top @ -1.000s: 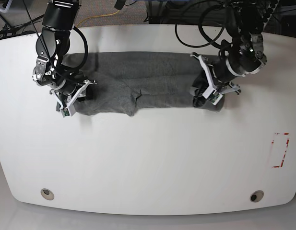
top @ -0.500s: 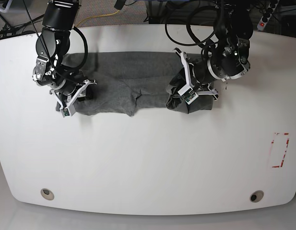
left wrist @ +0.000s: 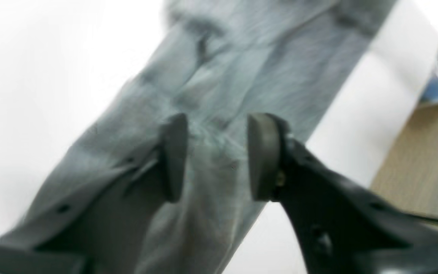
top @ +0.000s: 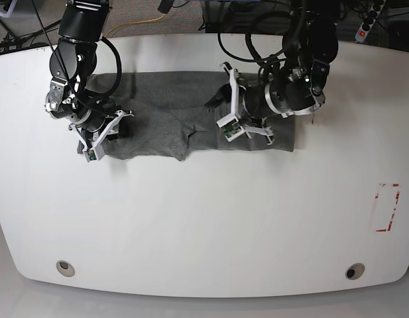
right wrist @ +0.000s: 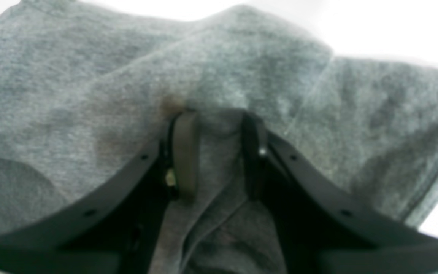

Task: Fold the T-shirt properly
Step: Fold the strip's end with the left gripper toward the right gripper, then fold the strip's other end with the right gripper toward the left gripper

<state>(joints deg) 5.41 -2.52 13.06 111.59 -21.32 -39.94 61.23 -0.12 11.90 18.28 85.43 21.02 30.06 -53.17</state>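
Right pincer part open above T-shirt (top: 164, 112); left pincer (left wrist: 217, 160) parted above folded cloth.

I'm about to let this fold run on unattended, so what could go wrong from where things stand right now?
The left gripper has its jaws apart over the folded-in end of the T-shirt, so that loose flap may slump or spring back. The right gripper is part open over the cloth; gripping and pulling from there could drag the shirt askew and set in wrinkles.
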